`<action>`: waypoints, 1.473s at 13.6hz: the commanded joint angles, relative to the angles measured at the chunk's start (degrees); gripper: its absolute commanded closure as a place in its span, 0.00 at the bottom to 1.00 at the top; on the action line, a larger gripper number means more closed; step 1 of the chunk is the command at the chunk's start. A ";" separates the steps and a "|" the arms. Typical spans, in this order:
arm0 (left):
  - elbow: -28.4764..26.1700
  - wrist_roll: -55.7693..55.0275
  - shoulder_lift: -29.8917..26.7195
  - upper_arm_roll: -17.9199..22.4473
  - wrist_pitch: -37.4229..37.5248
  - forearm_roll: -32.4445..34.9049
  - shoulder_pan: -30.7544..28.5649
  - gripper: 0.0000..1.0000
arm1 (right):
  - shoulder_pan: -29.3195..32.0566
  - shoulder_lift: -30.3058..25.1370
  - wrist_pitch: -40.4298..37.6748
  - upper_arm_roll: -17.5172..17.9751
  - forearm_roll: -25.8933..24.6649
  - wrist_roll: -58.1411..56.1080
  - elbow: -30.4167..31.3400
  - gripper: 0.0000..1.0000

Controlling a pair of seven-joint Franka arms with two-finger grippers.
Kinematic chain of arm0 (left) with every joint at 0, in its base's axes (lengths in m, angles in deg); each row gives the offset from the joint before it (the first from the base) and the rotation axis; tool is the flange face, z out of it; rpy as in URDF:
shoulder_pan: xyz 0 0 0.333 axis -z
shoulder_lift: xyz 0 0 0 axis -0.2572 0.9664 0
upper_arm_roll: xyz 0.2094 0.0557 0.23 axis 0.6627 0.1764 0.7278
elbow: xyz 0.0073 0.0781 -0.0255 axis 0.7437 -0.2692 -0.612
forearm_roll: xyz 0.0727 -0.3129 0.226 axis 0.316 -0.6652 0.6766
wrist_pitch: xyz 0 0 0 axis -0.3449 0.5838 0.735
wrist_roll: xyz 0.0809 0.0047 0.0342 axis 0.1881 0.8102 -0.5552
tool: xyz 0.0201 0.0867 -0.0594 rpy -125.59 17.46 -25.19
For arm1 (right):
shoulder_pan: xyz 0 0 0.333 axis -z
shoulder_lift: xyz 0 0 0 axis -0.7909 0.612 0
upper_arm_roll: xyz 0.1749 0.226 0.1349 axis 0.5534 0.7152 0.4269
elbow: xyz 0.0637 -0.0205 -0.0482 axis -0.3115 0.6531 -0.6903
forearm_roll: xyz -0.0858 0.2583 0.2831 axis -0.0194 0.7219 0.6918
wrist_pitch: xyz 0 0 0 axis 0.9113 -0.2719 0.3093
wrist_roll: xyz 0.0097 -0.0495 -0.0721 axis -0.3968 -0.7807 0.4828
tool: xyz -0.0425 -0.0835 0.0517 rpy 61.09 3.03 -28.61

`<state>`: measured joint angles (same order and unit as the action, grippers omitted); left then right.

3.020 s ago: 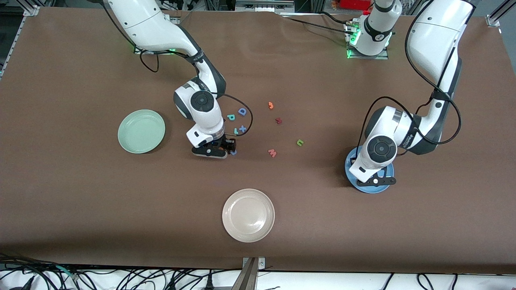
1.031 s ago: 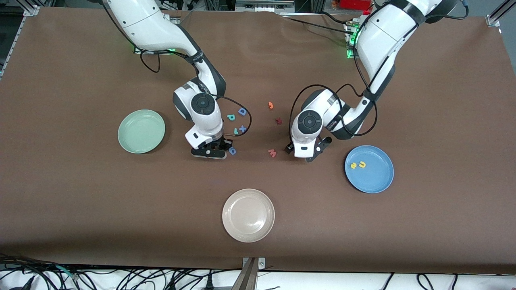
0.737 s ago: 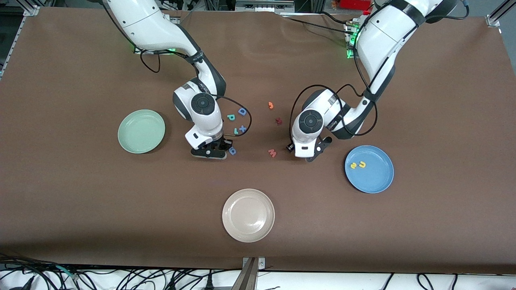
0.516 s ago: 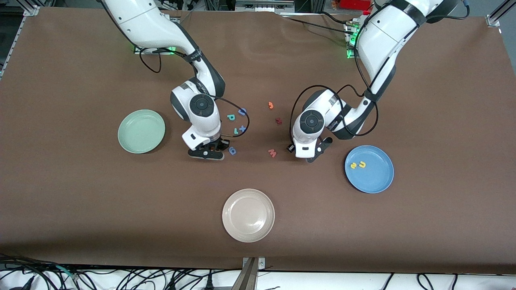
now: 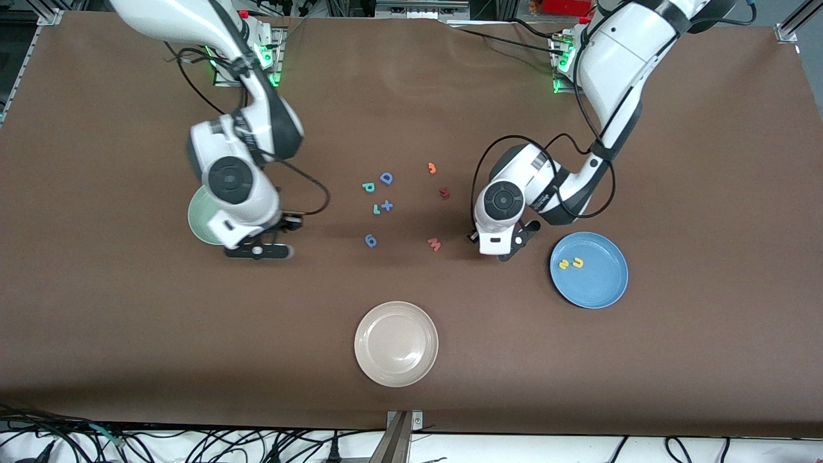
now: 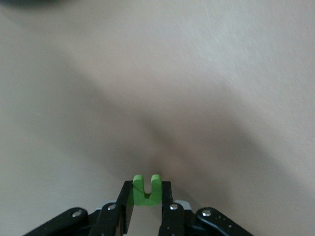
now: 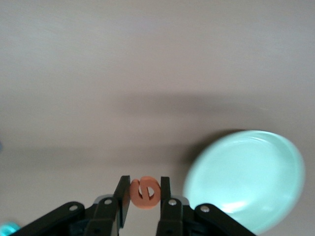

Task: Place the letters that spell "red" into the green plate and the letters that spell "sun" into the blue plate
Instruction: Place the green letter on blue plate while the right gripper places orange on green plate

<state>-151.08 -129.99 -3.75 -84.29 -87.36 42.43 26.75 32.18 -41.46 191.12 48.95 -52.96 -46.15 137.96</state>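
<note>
Starting at the right arm's end of the brown, matte table (image 5: 128, 321), the round pale green plate (image 5: 195, 222) has a smooth glossy surface and lies partly hidden under the right arm's wrist. The right gripper (image 5: 257, 251) hangs over the table just beside that plate's rim. Its black fingers (image 7: 121, 192) are pinched on the orange e (image 7: 144, 192), a small rounded foam letter held on edge.

Toward the middle, loose foam letters lie flat and apart from one another. The teal p-shaped letter (image 5: 368, 187) is beside a blue D (image 5: 386, 178). The thin teal L-shaped piece sits just beside a blue cross-shaped piece (image 5: 386, 206), and a blue 6-shaped piece (image 5: 371, 240) lies nearer the camera. A round beige plate (image 5: 396, 344) with a shiny centre is nearest the camera. Next come an orange hooked piece (image 5: 432, 168), a dark red piece (image 5: 444, 192) and a red w (image 5: 434, 244).

The left gripper (image 5: 511, 247) is low over the table between the red w and the blue plate (image 5: 601, 292). Its fingers (image 6: 127, 204) are clamped on the green n (image 6: 146, 189), a blocky two-pronged piece. The round blue plate holds the yellow s (image 5: 564, 264) and the yellow u (image 5: 577, 262) side by side.
</note>
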 commanded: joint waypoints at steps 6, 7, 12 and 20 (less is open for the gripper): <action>4.99 33.09 -3.78 0.82 8.99 7.09 -12.97 1.00 | 1.19 -5.34 2.14 -12.63 6.09 -24.07 12.44 0.98; 5.00 36.53 -3.26 0.82 8.56 8.59 -14.47 1.00 | 1.19 -5.34 5.91 -13.95 6.89 -26.62 15.95 0.98; 6.31 53.42 -0.35 0.82 1.72 10.10 -20.19 1.00 | 1.28 -4.47 18.76 -14.93 9.89 -30.25 27.04 0.97; 8.42 64.60 -1.92 0.29 0.55 9.40 -22.83 0.00 | 1.19 -3.14 20.80 -14.84 9.89 -30.25 28.55 0.08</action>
<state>-143.54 -66.48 -4.59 -82.91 -88.00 50.92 4.21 33.70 -44.17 211.10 34.26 -44.31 -75.14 166.01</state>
